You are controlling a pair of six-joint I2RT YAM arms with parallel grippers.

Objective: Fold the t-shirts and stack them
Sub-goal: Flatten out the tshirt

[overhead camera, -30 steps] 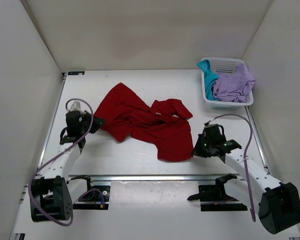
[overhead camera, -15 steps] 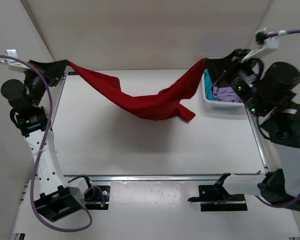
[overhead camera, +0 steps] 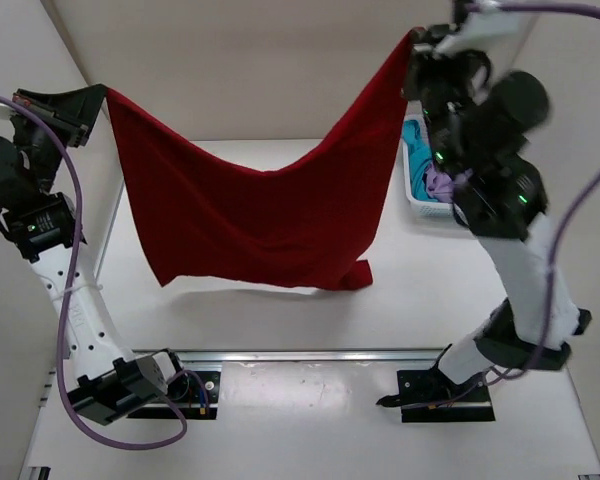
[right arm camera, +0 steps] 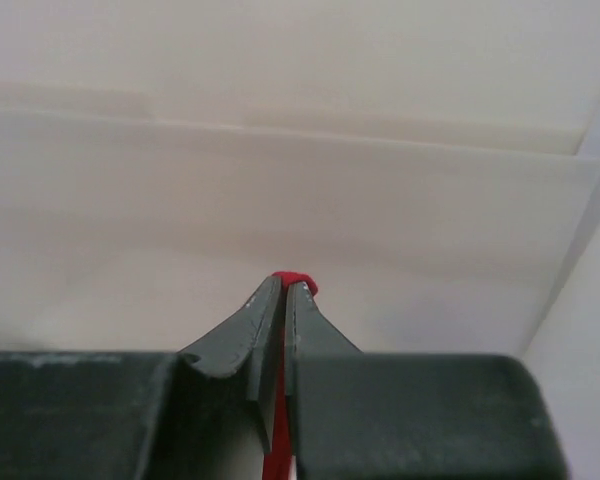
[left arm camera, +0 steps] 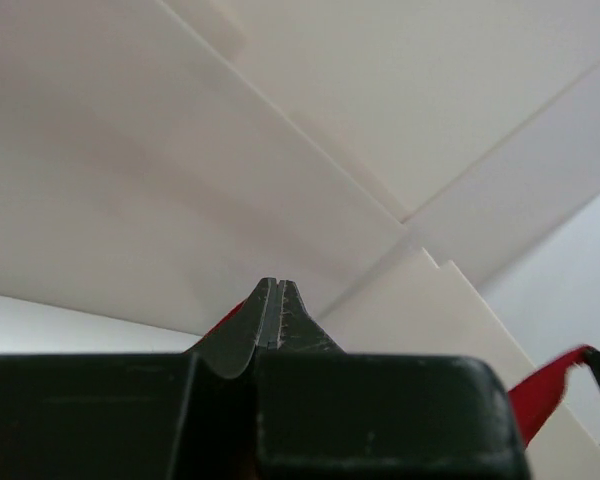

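Both arms have risen since half a second ago, so the deep red soft fabric t-shirt (overhead camera: 250,220) now hangs spread between them, its lower edge near the white table (overhead camera: 280,320). Your left jaws and right jaws are each pinched shut on a top corner. Keep both corners level and the span taut when you lay it flat.

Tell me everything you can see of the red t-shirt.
The red t-shirt is plain, soft, deep red fabric, held up in the air and spread wide. The left gripper pinches one top corner, the right gripper the other. Its top edge sags between them; the bottom hangs low over the table, one lower corner curled.
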